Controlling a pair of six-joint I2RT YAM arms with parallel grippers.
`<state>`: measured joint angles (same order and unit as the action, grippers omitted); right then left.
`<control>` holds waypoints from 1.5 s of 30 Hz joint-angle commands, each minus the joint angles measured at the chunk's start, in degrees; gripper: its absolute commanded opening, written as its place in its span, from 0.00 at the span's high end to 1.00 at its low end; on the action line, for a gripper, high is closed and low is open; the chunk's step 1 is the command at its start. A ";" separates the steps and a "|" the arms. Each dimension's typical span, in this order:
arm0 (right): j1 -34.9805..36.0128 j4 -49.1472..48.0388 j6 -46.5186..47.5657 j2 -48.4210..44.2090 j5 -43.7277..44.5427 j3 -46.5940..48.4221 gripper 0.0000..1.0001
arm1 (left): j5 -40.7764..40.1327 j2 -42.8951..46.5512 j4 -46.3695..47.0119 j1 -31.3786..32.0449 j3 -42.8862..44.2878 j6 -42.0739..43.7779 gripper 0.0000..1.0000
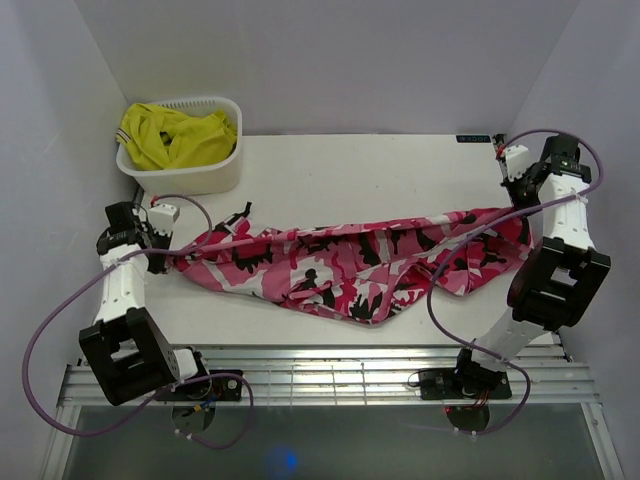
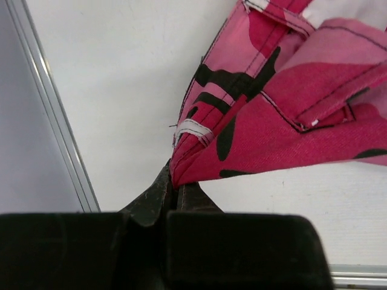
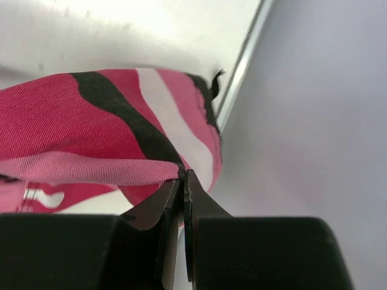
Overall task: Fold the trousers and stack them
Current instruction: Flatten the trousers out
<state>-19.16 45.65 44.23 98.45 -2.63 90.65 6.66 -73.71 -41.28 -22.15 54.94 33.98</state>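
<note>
**A:** Where are the trousers?

**B:** I see the trousers (image 1: 350, 265) strung out across the table (image 1: 350, 165), nearly from the left side to the right. The middle lies crumpled on the top and bulges toward the near edge.

**A:** And the left gripper?

**B:** My left gripper (image 2: 174, 181) is clamped on the left end. On its wrist view the two fingers meet on a stitched edge of the cloth, and the pink and black fabric fans up and to the right from the tips (there's a seamed flap just above, though I can't say which part of the garment it is).

**A:** Right side?

**B:** The right gripper (image 3: 183, 175) is pinched tight on a fold at the other end. Its fingers are almost touching, with the cloth caught between the tips. That end sits close to the table's right edge, just beside the wall.

**A:** Anything else on the table?

**B:** A basket (image 1: 190, 180) in the far left corner, holding a yellow garment (image 1: 175, 135). It stands behind the trousers' left end and doesn't touch them.
</note>
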 commanded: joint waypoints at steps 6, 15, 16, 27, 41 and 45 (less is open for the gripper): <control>-2.55 1.37 6.23 -7.75 -3.51 -9.98 0.92 | 2.39 5.08 3.13 -1.58 -4.76 5.93 1.00; -2.38 21.20 2.79 9.39 -9.23 18.59 0.92 | 14.95 -14.69 -2.31 -1.49 17.82 -3.92 1.00; -2.55 21.76 4.71 8.87 -9.67 15.81 0.92 | 15.49 -14.97 -2.66 -1.58 18.44 -3.48 1.00; -3.34 24.76 20.36 -14.16 -7.23 -18.26 0.92 | 22.44 -5.48 -9.52 0.96 10.64 17.34 1.00; -2.82 7.08 9.03 3.42 -0.44 -17.20 0.92 | 12.42 -14.10 -1.00 8.89 7.36 3.30 1.00; -3.34 9.02 10.00 -0.18 -0.79 -10.77 0.92 | 13.12 -8.13 0.32 4.23 11.31 -0.04 1.00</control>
<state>-22.02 55.44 53.87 103.37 -3.97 74.02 20.10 -88.97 -44.45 -14.44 60.93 38.30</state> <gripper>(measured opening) 0.081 0.075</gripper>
